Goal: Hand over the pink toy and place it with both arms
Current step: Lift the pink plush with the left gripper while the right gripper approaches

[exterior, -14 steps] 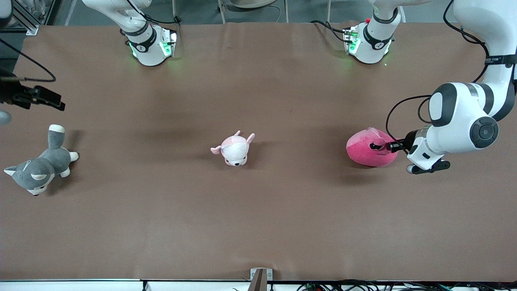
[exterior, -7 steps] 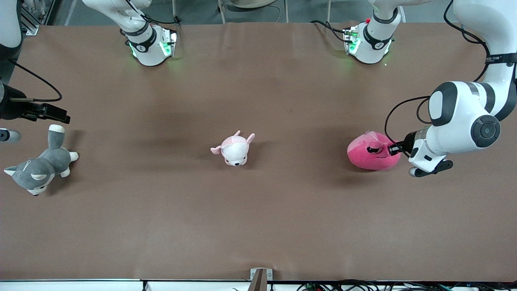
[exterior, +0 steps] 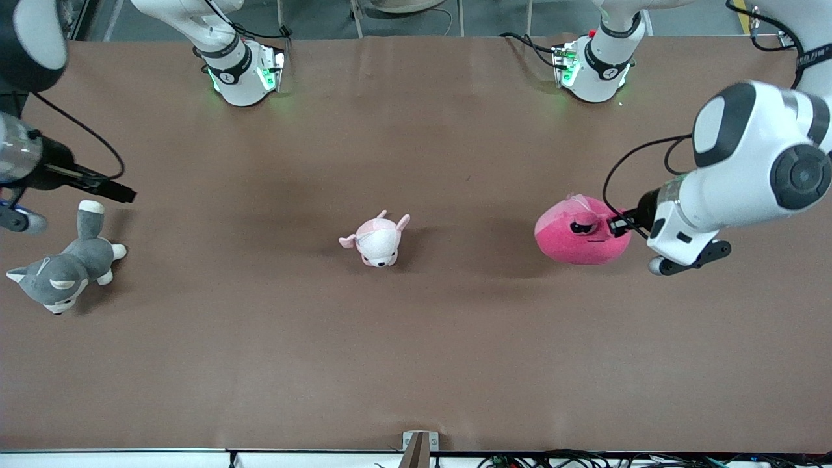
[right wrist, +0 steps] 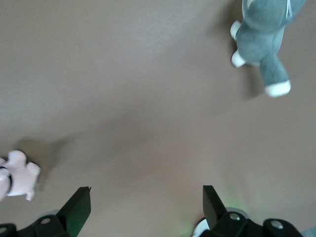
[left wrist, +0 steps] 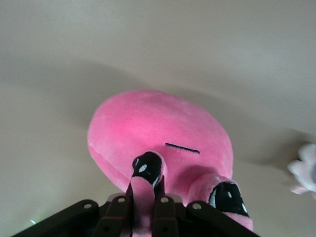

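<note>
Left hand [exterior: 614,225] clamped together on a fold of the pink toy [exterior: 578,233], over the left arm's end of the bench [exterior: 416,364]. Right hand [exterior: 123,193], its fingers spread apart and empty, hangs above the grey husky [exterior: 62,273]. Pickup appears done; handover and placing remain. Compared with a second ago, the toy has shifted toward the pale puppy [exterior: 377,240] at mid-bench, apparently lifted, and the right hand has come inward.

You have a small pale pink-and-white puppy plush [exterior: 377,242] at the middle of the brown surface [exterior: 416,351], and a grey-and-white husky plush [exterior: 65,266] lying well apart from it toward the right arm's end
</note>
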Available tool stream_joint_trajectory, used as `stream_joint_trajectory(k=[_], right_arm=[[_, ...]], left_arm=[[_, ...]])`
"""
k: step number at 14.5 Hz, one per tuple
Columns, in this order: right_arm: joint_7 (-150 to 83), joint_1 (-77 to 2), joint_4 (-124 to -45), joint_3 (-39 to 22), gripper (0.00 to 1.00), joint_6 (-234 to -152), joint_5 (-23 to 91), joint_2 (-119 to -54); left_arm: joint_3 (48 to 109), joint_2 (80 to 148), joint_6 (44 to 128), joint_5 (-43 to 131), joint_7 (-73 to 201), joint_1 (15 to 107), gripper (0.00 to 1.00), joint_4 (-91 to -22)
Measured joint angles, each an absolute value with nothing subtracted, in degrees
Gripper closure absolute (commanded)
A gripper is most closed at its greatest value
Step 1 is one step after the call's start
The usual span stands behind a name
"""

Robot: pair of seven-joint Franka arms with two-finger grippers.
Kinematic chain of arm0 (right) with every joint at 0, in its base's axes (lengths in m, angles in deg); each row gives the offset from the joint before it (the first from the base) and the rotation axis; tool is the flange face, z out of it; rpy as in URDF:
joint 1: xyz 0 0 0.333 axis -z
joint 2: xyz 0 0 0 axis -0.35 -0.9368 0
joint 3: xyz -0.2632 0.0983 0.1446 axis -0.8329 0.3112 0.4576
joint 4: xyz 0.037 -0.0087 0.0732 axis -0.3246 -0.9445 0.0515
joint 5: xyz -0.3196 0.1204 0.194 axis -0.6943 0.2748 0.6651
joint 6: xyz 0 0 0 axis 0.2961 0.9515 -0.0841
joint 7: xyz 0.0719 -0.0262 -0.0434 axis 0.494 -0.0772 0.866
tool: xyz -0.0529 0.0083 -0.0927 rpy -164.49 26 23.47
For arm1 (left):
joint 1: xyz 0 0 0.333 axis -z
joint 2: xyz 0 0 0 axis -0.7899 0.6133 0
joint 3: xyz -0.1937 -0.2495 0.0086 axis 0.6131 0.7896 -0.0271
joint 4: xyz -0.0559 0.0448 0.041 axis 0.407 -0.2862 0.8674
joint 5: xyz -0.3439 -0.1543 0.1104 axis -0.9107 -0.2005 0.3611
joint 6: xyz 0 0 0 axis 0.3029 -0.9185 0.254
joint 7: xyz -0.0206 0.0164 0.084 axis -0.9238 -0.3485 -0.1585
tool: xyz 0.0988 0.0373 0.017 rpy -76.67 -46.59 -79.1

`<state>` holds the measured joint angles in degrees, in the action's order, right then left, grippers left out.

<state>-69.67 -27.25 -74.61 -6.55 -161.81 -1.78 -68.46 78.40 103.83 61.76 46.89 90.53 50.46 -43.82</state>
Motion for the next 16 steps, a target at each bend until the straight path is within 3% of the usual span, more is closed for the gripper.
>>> stream_joint_trajectory(k=[6, 10, 16], right_arm=[[-101.1, -36.5, -74.5, -6.1, 0.00, -162.7, 12.3, -68.4], [-113.2, -40.5, -74.3, -6.1, 0.00, -166.0, 19.7, -68.3], [-129.7, -50.7, -74.1, -6.0, 0.00, -174.1, 21.5, -68.3]], left_arm=[[90.6, 103.5, 59.9, 44.7, 105.6, 51.0, 0.85, -35.3], [98.6, 103.5, 64.7, 44.6, 112.9, 51.4, 0.85, -33.2], [100.3, 105.5, 76.4, 44.6, 118.5, 58.9, 0.85, -33.2]])
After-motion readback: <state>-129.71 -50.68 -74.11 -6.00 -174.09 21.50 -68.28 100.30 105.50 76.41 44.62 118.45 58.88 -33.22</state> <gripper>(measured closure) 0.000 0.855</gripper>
